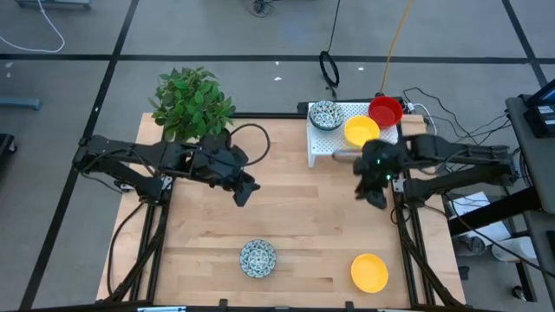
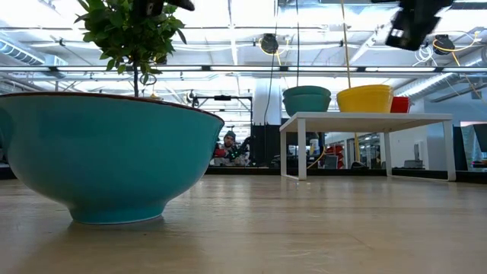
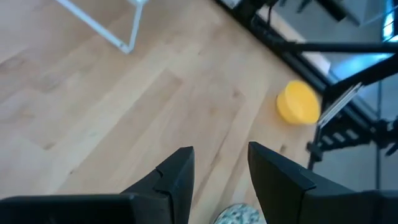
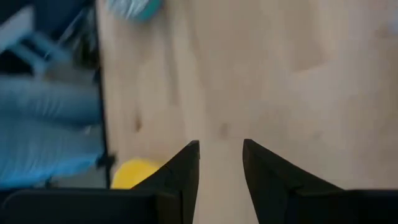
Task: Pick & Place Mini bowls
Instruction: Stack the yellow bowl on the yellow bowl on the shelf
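High view, nearest edge first: a patterned mini bowl [image 1: 257, 258] and a yellow mini bowl [image 1: 369, 272] sit well apart on the wooden table [image 1: 295, 217]; neither is touched by an arm. Farther in, the left gripper [image 1: 244, 191] hangs over bare wood near the table's middle, its fingers [image 3: 179, 176] parted and holding nothing; the right gripper [image 1: 374, 194] hovers by the right edge just in front of the white rack [image 1: 323, 149], likewise spread and empty in its wrist view. On the rack stand a second patterned bowl [image 1: 326, 114], a yellow bowl [image 1: 362, 131] and a red bowl [image 1: 385, 110], crowded together; the potted plant [image 1: 191, 102] sits at the far left corner.

The risk: a reach into that tight cluster could nudge a neighbouring bowl off the rack; a glossy rim may also slip from the pads.

Hidden: the left part of the low view is blocked by the near patterned bowl's teal outside; the yellow bowl is cut off in the right wrist view; whether further bowls nest in the rack stacks is probable but unclear.
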`<action>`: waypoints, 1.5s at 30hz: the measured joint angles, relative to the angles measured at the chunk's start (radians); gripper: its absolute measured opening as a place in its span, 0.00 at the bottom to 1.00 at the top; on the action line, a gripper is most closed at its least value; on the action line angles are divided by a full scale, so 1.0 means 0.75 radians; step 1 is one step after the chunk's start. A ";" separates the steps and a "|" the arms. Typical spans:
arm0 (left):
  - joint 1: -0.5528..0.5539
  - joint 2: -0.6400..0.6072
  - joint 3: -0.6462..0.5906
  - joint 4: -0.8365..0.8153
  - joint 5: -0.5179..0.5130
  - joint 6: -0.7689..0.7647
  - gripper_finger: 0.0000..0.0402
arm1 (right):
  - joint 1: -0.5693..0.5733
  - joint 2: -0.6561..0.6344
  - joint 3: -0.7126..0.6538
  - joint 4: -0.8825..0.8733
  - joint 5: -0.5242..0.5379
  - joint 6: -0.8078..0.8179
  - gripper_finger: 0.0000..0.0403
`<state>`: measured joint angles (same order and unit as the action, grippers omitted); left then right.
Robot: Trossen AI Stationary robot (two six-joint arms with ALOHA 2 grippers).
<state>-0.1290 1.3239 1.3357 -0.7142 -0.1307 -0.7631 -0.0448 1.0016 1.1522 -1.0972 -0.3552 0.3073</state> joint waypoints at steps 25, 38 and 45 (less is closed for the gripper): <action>-0.005 0.000 0.000 -0.287 -0.037 0.007 0.38 | 0.839 0.019 -0.842 1.155 -0.095 0.538 0.26; 0.023 0.000 0.000 -0.278 -0.047 -0.095 0.38 | 0.920 0.061 -0.849 1.007 0.055 0.159 0.26; 0.023 0.000 0.000 -0.277 -0.049 -0.132 0.38 | 0.936 0.205 -0.849 1.019 0.065 -0.045 0.26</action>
<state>-0.1116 1.3239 1.3357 -0.9222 -0.1673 -0.8618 0.6571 1.1555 0.5156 -0.3332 -0.3063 0.2732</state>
